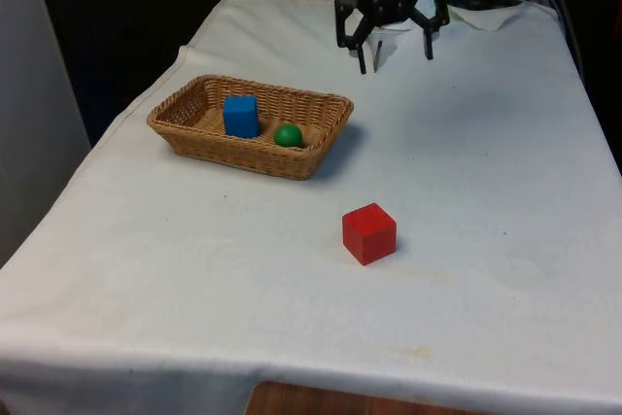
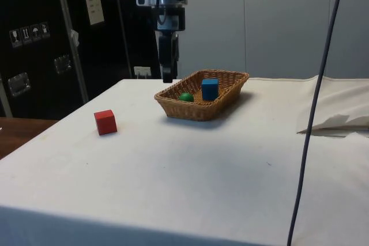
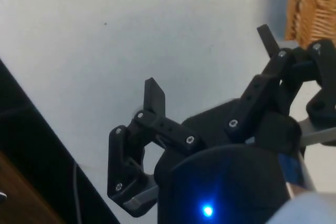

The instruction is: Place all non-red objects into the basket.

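- Hovering above the counter [image 1: 466,143], the gripper [image 1: 394,51] had its fingers [image 3: 155,98] spread, grasping nothing.
- Blue cube [image 1: 240,115] and green ball [image 1: 288,135] lay in the basket [image 1: 321,148]; only the red cube [image 1: 368,233] remained outside, nearer the front camera.

**Layout on the table**

Basket [image 1: 251,129] sits on the cloth toward the front view's left. Cube [image 1: 241,115] and ball [image 1: 288,135] are both inside it, ball just beside the cube on the front view's right. Second cube [image 1: 369,233] is on the cloth outside the basket, nearer the front camera, toward the front view's right. My gripper [image 1: 395,49] hangs above the table, to the front view's right of the basket, well apart from the loose cube.
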You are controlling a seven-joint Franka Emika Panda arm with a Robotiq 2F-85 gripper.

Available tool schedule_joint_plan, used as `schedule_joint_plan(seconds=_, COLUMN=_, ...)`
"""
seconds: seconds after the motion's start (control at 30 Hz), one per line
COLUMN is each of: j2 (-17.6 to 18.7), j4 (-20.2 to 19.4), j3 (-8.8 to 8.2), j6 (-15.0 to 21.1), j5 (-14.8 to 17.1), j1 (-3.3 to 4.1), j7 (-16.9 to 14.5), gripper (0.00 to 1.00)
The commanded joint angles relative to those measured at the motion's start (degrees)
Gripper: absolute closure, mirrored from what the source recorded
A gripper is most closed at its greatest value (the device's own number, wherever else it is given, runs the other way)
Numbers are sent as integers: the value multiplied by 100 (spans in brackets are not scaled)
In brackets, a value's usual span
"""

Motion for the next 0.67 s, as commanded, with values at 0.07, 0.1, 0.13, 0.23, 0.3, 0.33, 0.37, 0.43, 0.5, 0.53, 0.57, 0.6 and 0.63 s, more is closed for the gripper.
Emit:
schedule_joint_plan(seconds=0.07, j2=-40, j4=-23, j3=69, j6=6, j5=-103, j1=46, j7=201, gripper=0)
schedule_joint_plan(seconds=0.1, j2=-11, j4=0, j3=74, j6=0, j5=-6, j1=11, j7=86, gripper=0)
schedule_joint_plan(seconds=0.13, j2=-46, j4=-29, j3=92, j6=6, j5=-103, j1=46, j7=235, gripper=0)
schedule_joint_plan(seconds=0.23, j2=-46, j4=-23, j3=160, j6=17, j5=-92, j1=57, j7=327, gripper=0)
schedule_joint_plan(seconds=0.3, j2=-46, j4=-23, j3=189, j6=23, j5=-74, j1=57, j7=372, gripper=0)
schedule_joint_plan(seconds=0.33, j2=-52, j4=-29, j3=206, j6=29, j5=-69, j1=57, j7=395, gripper=0)
schedule_joint_plan(seconds=0.37, j2=-34, j4=0, j3=212, j6=0, j5=-6, j1=40, j7=304, gripper=0)
schedule_joint_plan(seconds=0.43, j2=-57, j4=-34, j3=241, j6=29, j5=-46, j1=57, j7=476, gripper=0)
schedule_joint_plan(seconds=0.5, j2=-46, j4=-29, j3=252, j6=29, j5=-40, j1=52, j7=533, gripper=0)
schedule_joint_plan(seconds=0.53, j2=-46, j4=-23, j3=258, j6=34, j5=-34, j1=52, j7=561, gripper=0)
schedule_joint_plan(seconds=0.57, j2=-40, j4=-23, j3=258, j6=29, j5=-29, j1=52, j7=590, gripper=0)
schedule_joint_plan(seconds=0.6, j2=-40, j4=-17, j3=264, j6=29, j5=-23, j1=52, j7=647, gripper=0)
schedule_joint_plan(seconds=0.63, j2=-34, j4=0, j3=269, j6=0, j5=-6, j1=40, j7=584, gripper=0)
